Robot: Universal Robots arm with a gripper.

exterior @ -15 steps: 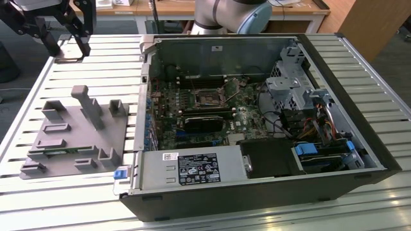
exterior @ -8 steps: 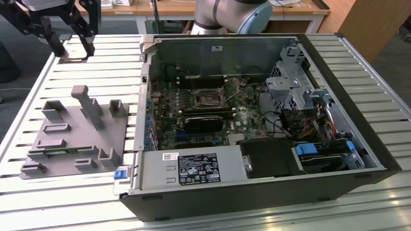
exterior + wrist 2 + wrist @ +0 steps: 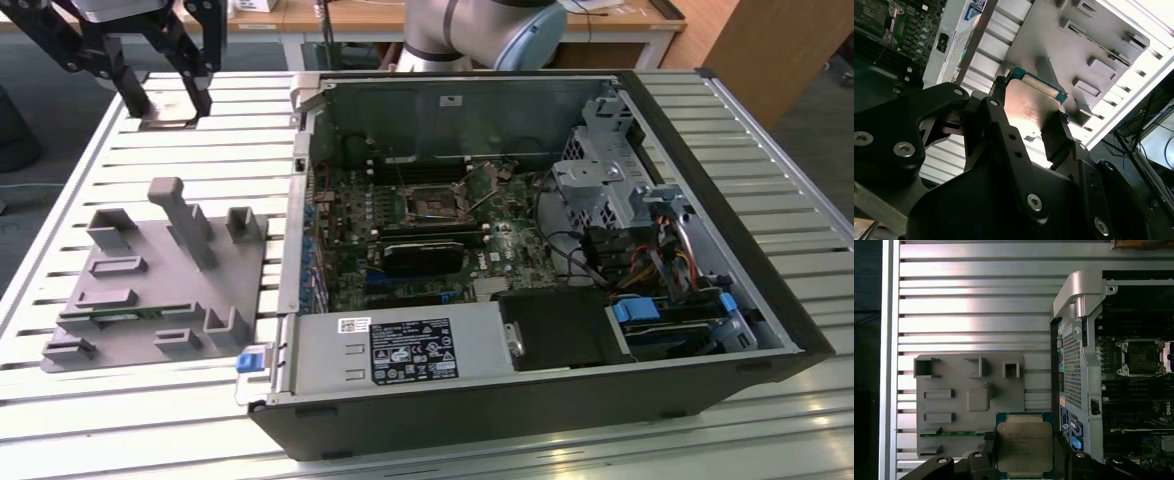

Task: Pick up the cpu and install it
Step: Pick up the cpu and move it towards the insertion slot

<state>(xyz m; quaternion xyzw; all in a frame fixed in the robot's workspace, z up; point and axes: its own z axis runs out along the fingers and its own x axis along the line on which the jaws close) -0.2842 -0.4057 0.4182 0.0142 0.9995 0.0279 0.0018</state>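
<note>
"Holding what, exactly?" the first asked.

"The cpu (image 3: 1025,446), a small flat square chip with a silvery metal top plate and a thin green rim. The black two-fingered gripper (image 3: 1025,452) was clamped on it by two opposite edges, plate facing the first wrist view, so it looked roughly level with the counter (image 3: 974,300), the slatted aluminium one."

"And where was it?"

"In the air, over the far edge of the flat grey plastic fixture tray (image 3: 954,370), clear of its pockets."

"Which way did the target lie?"

"Sideways. In the exterior view the gripper (image 3: 167,95) hung at the far corner on that view's left, outside the open black computer case (image 3: 534,420). The square metal-framed socket (image 3: 434,205) on the green motherboard lay well apart, toward that view's right and nearer the camera, past the case's side wall."

"Anything for alignment?"

"I judged the chip's edges ran about parallel to the socket's (image 3: 1140,356) frame."
</note>
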